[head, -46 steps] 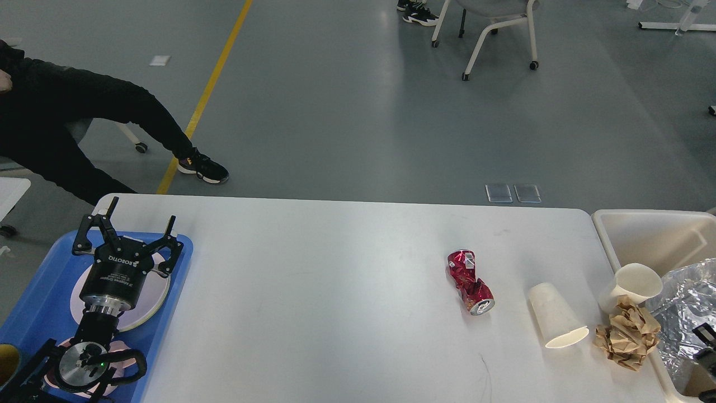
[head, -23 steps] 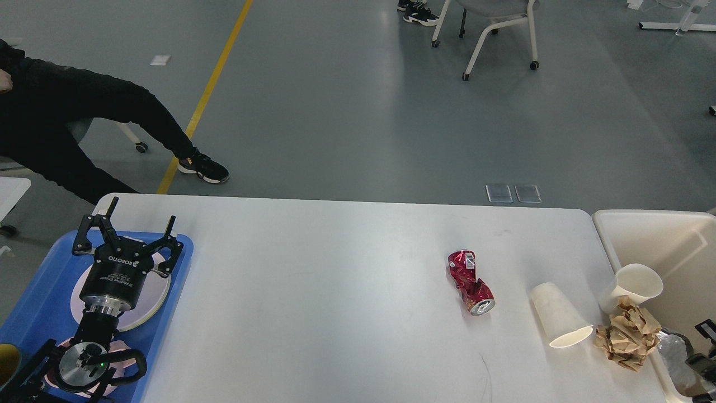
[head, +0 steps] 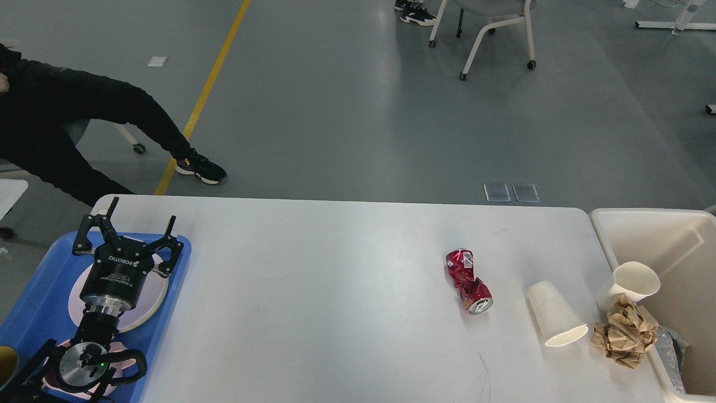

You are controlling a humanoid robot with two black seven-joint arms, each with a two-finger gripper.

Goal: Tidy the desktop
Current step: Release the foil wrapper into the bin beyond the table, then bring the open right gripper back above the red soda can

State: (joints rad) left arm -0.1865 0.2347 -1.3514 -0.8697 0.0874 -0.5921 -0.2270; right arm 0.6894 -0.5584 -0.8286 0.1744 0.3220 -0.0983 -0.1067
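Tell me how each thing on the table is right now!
Red can: crushed, lying on its side.
Paper cup: tipped over, empty.
Second paper cup: tilted at the bin's edge.
Brown paper: crumpled into a ball.
Left gripper: open, holding nothing, over the blue tray.

Left arm (head: 89, 341) black, jointed; silver disc joint with small green light, looped black cable beside it. Black cylindrical wrist, silver ring at base, white "ROBOTIQ" lettering. Left gripper (head: 134, 226): black linkage jaws, two fingers.

White desktop (head: 335, 291), smooth, rounded corners, litter at its right end
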